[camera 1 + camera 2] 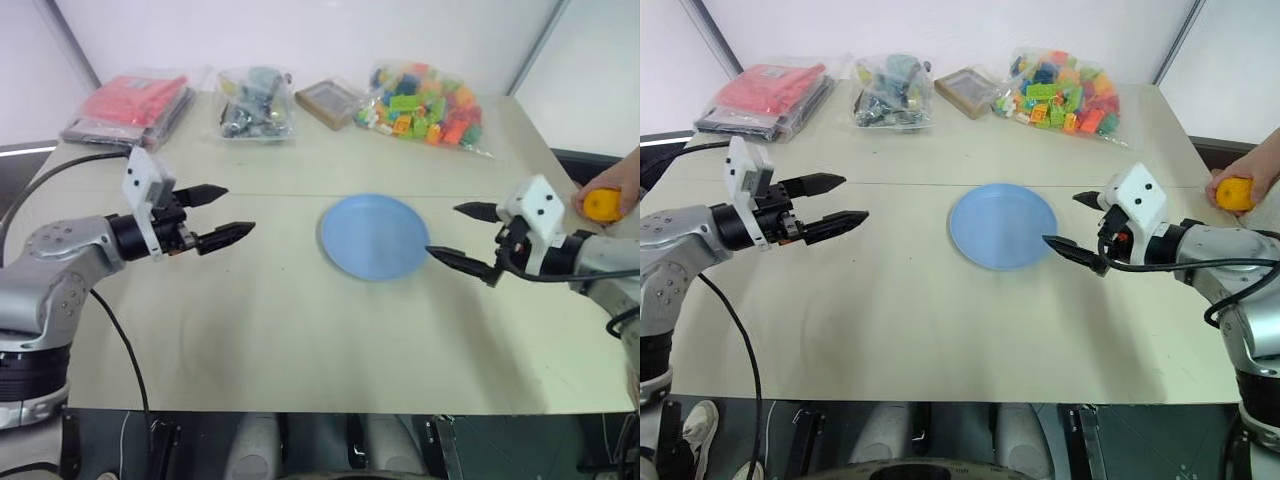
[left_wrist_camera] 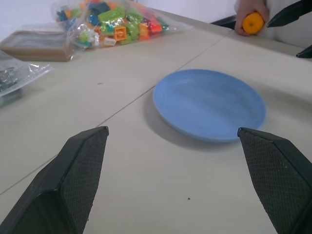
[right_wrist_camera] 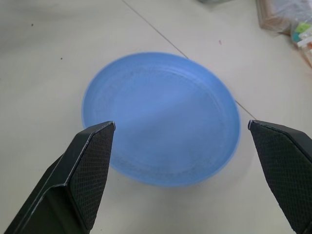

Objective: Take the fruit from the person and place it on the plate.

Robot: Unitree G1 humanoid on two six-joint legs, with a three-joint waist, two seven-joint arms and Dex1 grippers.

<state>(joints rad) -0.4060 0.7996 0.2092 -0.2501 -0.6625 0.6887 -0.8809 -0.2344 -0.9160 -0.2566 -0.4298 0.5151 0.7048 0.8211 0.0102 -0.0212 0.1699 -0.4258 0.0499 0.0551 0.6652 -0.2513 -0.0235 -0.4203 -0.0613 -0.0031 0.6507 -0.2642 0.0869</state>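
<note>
The plate (image 1: 375, 237) is lying flat near the middle of the tabletop (image 1: 250, 320), with nothing on it. The left gripper (image 1: 228, 213) is hovering above the tabletop to the plate's left, well apart from it, its 2 black fingers spread wide and holding nothing. The right gripper (image 1: 462, 236) is hanging just beside the plate's right edge, its 2 fingers also standing wide apart and empty, one fingertip (image 1: 440, 255) reaching over the rim.

At the tabletop's right edge, behind the right gripper, a person's hand (image 1: 612, 180) is gripping the fruit (image 1: 602, 204), which is sitting in the fingers, apart from both grippers.

Along the far side are lying a red packet (image 1: 135, 103), a bag of dark parts (image 1: 256, 103), a flat brown box (image 1: 330, 102) and a bag of bricks (image 1: 425, 108).
</note>
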